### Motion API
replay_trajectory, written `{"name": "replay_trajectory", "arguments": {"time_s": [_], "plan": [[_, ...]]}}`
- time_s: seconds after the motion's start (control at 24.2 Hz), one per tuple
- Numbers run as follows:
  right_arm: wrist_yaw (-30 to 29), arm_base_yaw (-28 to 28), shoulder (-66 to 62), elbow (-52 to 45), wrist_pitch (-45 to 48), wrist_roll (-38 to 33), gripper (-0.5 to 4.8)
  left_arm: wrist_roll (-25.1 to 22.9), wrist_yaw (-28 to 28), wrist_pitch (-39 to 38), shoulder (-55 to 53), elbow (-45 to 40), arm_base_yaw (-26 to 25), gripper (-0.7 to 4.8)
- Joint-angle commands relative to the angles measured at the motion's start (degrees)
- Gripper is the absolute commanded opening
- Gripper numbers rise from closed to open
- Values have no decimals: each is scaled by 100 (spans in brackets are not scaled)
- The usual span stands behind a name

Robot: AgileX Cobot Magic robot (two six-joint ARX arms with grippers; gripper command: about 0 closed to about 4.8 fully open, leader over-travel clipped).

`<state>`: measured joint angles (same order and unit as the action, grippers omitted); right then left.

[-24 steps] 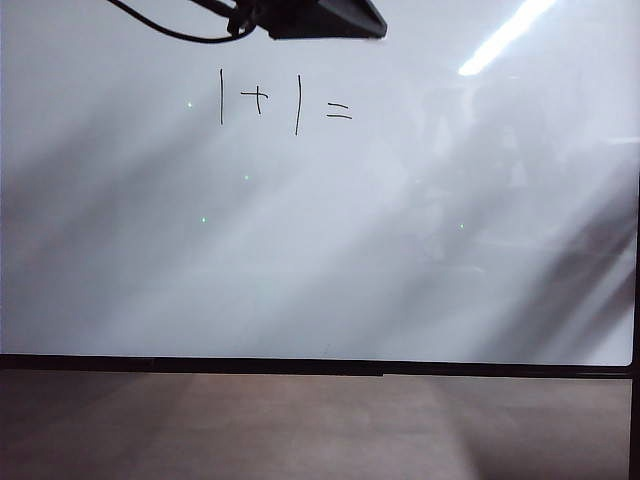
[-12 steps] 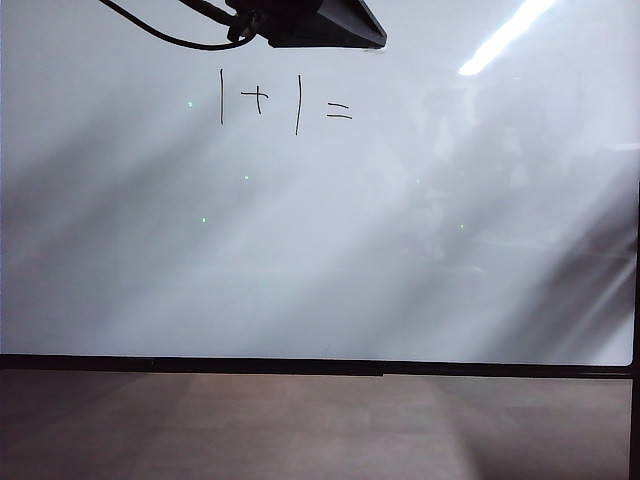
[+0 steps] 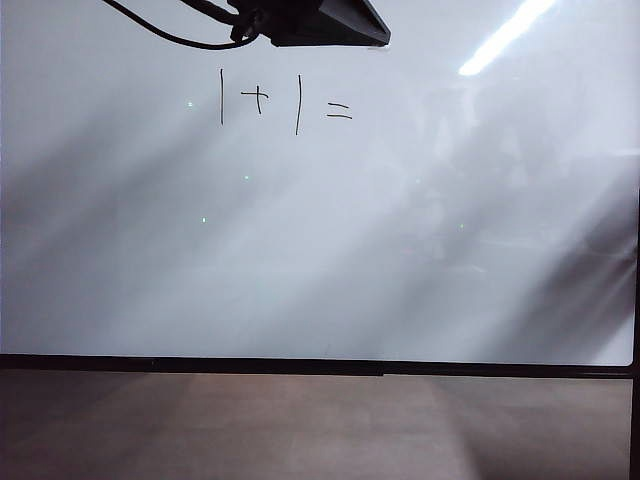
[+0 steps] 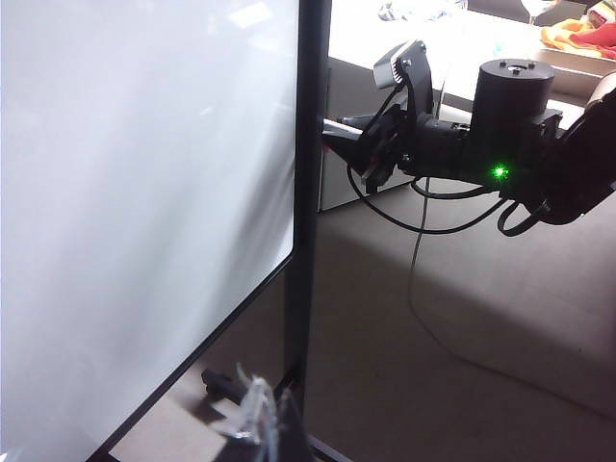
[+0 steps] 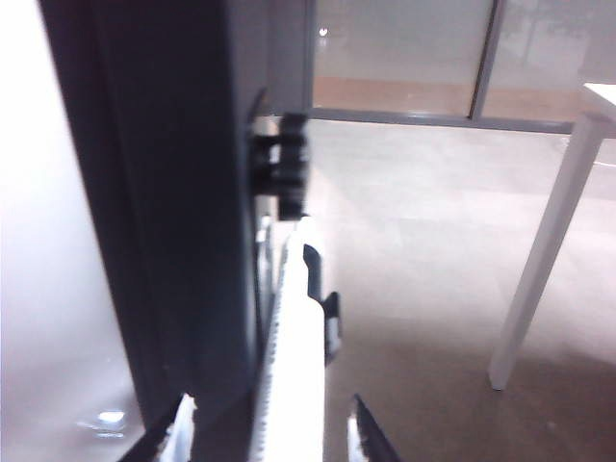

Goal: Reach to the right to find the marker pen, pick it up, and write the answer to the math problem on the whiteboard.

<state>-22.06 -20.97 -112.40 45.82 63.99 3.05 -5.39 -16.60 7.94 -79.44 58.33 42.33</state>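
Barely shifted overhead, an arm's dark housing hangs above the math problem; right hand straddles the marker pen beside the whiteboard, grip uncertain; left hand overhead

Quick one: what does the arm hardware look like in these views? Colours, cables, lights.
In the left wrist view the right arm is matte black with a cylindrical joint housing, a green status light, looping black cables and a grey wrist camera. The right gripper shows black fingers with pale ridged pads.
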Motion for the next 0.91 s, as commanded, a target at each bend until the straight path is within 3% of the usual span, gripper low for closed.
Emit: {"name": "replay_trajectory", "arguments": {"time_s": [0.04, 0.62, 0.7, 0.83, 0.91], "plan": [[35, 11, 17, 61, 98, 22, 205, -17, -61, 63, 13, 9, 9, -5], [35, 15, 17, 79, 96, 170, 196, -17, -61, -61, 13, 9, 9, -5], [35, 15, 17, 79, 96, 170, 141, -17, -61, -61, 13, 9, 9, -5], [35, 15, 17, 79, 96, 170, 137, -17, -61, -61, 13, 9, 9, -5], [48, 15, 17, 79, 96, 170, 29, -17, -61, -61, 13, 9, 9, -5]]}}
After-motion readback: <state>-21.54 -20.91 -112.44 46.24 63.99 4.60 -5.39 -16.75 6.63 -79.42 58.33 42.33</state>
